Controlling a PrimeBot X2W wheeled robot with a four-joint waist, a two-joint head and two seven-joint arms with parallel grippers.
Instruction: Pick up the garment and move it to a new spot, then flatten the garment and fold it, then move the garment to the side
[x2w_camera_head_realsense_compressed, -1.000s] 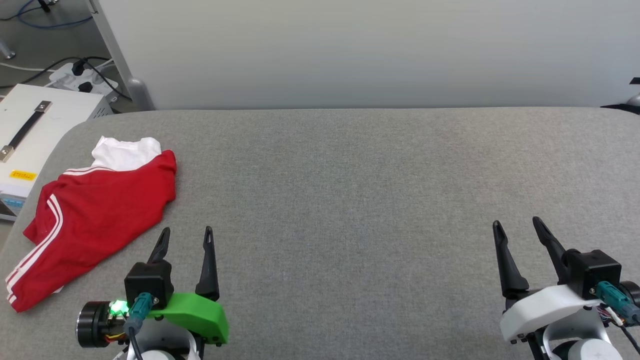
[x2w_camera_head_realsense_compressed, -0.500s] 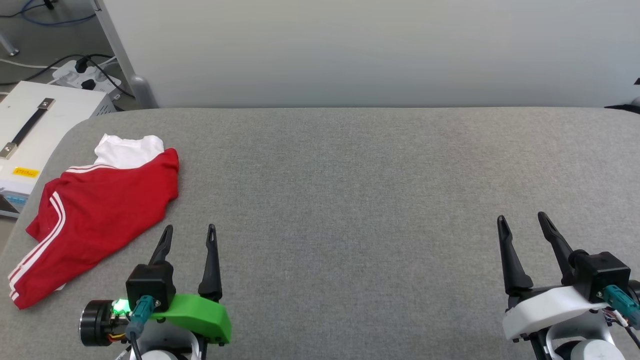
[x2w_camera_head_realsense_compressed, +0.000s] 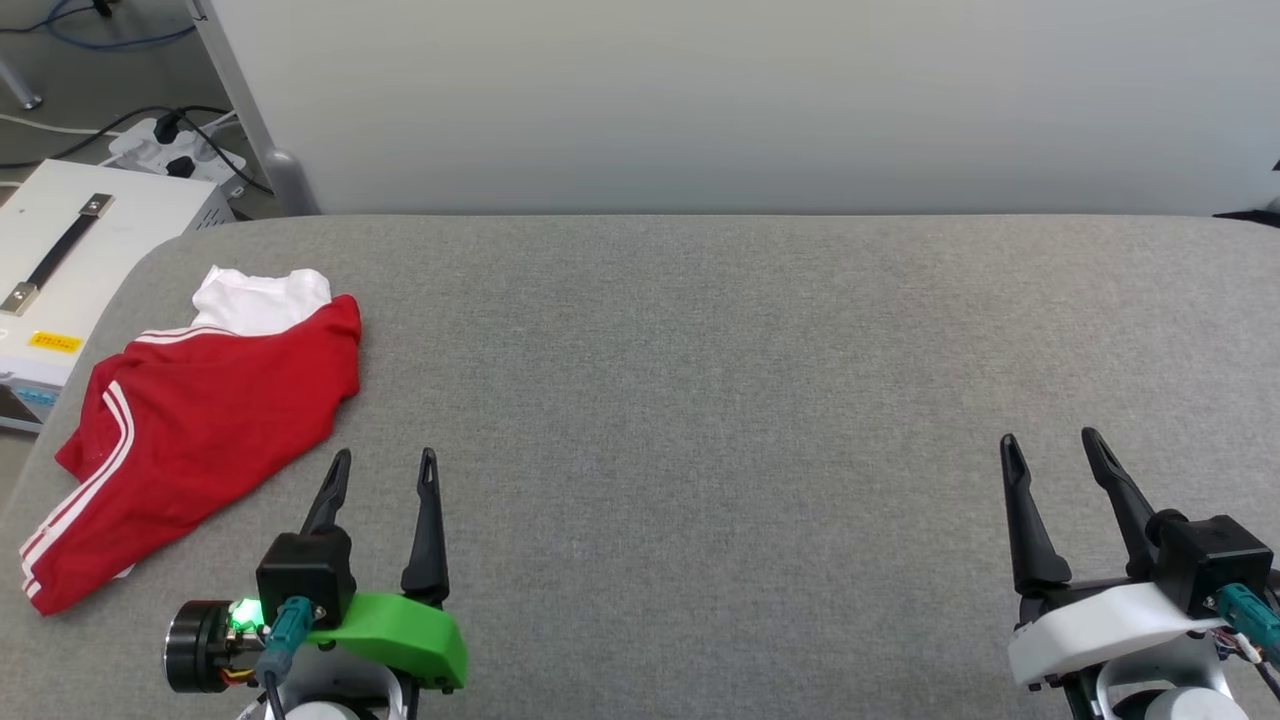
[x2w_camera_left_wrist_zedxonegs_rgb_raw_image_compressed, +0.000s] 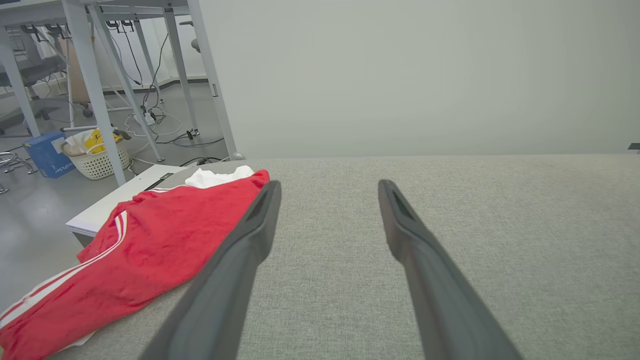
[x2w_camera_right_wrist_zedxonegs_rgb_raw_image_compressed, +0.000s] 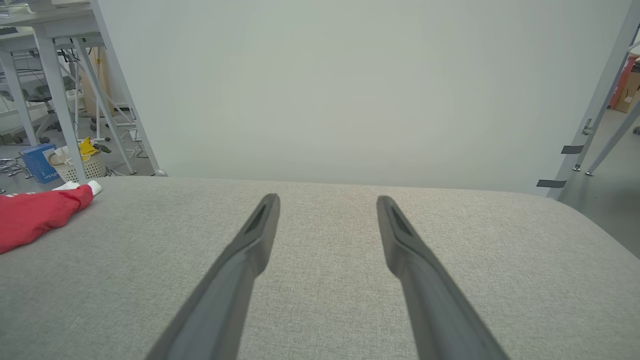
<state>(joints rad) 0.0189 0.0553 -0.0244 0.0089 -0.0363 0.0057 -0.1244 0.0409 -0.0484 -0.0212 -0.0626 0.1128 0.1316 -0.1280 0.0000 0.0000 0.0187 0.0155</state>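
The desk (x2w_camera_head_realsense_compressed: 700, 380) is covered in grey woven cloth, matt and slightly coarse (the weave shows close up). The garment (x2w_camera_head_realsense_compressed: 200, 430) at its left edge is soft, creased red-and-white cloth. The left gripper (x2w_camera_head_realsense_compressed: 386, 457) and right gripper (x2w_camera_head_realsense_compressed: 1049, 438) are matt dark plastic.

Centre and right: grey tabletop (x2w_camera_head_realsense_compressed: 700, 400), open for passage.
Left edge: crumpled red T-shirt (x2w_camera_head_realsense_compressed: 200, 430).
Far side: white partition (x2w_camera_head_realsense_compressed: 700, 100).

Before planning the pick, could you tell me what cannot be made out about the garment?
Head view: the garment hides its underside in its own folds.
Left wrist view: bottom-left corner cuts off its near end.
Right wrist view: left edge cuts off most of it.
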